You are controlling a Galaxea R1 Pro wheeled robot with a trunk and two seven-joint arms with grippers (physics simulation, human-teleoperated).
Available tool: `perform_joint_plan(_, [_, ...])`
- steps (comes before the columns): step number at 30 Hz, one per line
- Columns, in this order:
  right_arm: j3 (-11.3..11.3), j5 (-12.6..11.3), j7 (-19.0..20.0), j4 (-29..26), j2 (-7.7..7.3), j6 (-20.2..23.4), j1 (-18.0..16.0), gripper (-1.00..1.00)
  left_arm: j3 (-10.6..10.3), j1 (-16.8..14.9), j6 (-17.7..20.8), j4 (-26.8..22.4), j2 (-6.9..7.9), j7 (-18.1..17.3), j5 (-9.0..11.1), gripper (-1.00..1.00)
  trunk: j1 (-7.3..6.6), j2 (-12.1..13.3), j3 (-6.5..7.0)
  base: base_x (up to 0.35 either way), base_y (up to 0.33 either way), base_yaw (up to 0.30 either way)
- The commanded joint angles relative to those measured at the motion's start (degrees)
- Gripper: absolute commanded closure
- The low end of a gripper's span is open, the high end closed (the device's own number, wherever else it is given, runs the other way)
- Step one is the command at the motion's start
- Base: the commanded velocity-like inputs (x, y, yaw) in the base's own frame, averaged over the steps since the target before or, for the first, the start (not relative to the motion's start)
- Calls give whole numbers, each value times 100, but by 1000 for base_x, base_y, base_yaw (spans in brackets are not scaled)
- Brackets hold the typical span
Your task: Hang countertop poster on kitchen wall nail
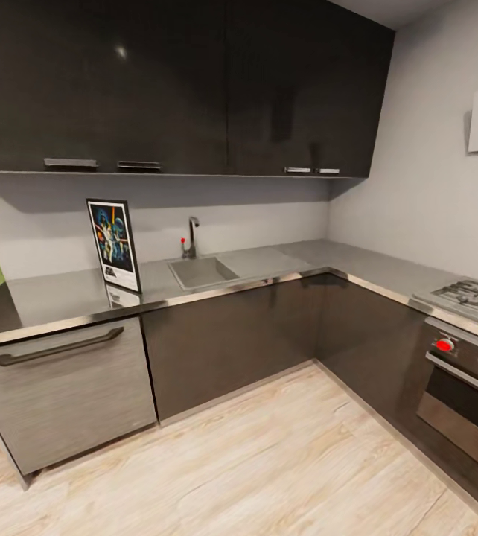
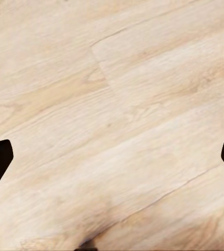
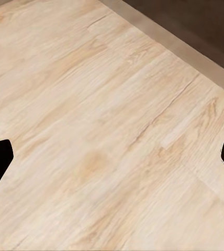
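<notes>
Near the front edge of the countertop (image 1: 68, 298), left of the sink (image 1: 202, 272), the poster (image 1: 114, 244) stands upright, long axis vertical, artwork facing the room. Both end effectors, left (image 2: 112, 157) and right (image 3: 112, 157), hang over the wooden floor (image 1: 269, 461), well apart from it, fingers spread wide, holding nothing.
</notes>
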Motion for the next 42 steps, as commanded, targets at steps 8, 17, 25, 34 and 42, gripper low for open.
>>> perform_joint_plan(8, [-9,2,0,6,1,-20,-4,-100,4,2,-3,-8,-1,-1,-2,-100,3,-3,-5,257,-248,167])
perform_joint_plan(17, [-9,2,0,6,1,-20,-4,-100,4,2,-3,-8,-1,-1,-6,-100,3,-3,-5,257,-248,274])
perform_joint_plan(25, [-9,2,0,7,1,-20,-4,-100,4,2,-5,-8,-1,-1,-2,-100,3,-3,-5,257,-248,282])
perform_joint_plan(34, [-9,2,0,6,1,-20,-4,-100,18,2,-15,-10,-1,-1,0,-100,3,-3,-5,183,-168,256])
perform_joint_plan(42, [-6,9,4,7,-7,-13,-4,-100,123,2,-301,-131,101,-8,22,-100,3,-3,-5,20,-17,50])
